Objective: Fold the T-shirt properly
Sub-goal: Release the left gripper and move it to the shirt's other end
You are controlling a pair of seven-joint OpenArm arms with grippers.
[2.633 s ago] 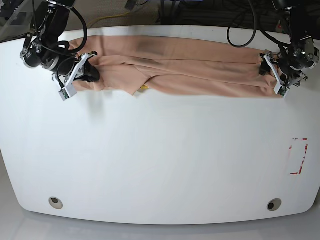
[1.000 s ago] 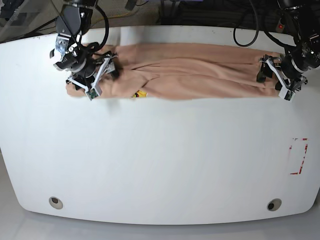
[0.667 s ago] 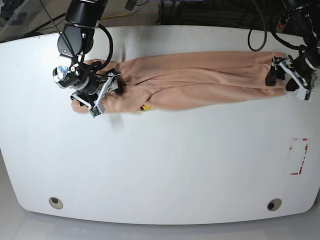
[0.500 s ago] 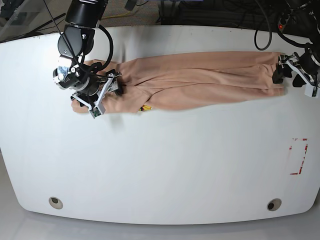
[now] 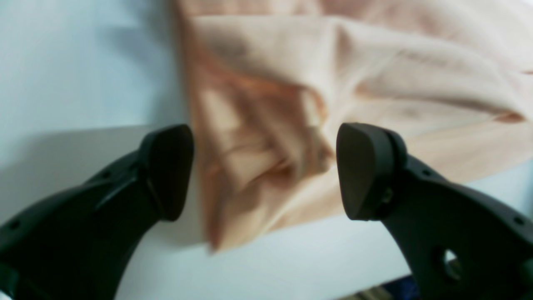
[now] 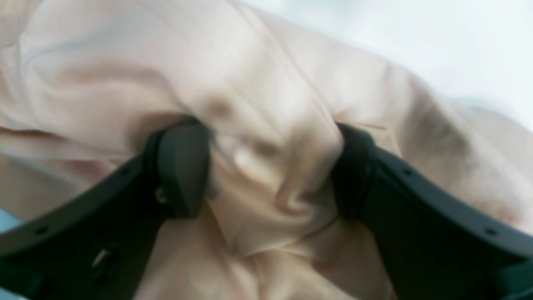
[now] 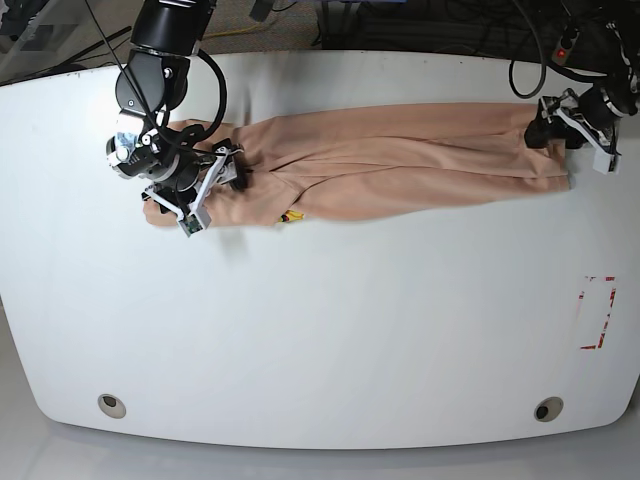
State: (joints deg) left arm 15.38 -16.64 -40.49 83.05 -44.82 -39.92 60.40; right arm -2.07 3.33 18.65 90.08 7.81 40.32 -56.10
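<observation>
The peach T-shirt [image 7: 400,165] lies stretched as a long narrow band across the far half of the white table [image 7: 320,330], with its small yellow tag [image 7: 290,214] peeking out at the near edge. At the band's left end my right gripper [image 7: 212,190] is open around a bunched fold of the T-shirt [image 6: 266,137], which bulges between its two black pads [image 6: 183,166]. My left gripper [image 7: 572,135] stands open at the band's right end. That end of the T-shirt [image 5: 258,137] lies loose on the table between its wide-apart fingers [image 5: 362,171].
A red-marked rectangle [image 7: 598,312] sits near the table's right edge. Two round holes [image 7: 112,405] [image 7: 548,409] lie near the front corners. Cables and dark equipment [image 7: 400,25] run behind the far edge.
The shirt stayed about the same length. My left gripper opened slightly wider and moved back a little. The right gripper came down, shifted a little and opened.
</observation>
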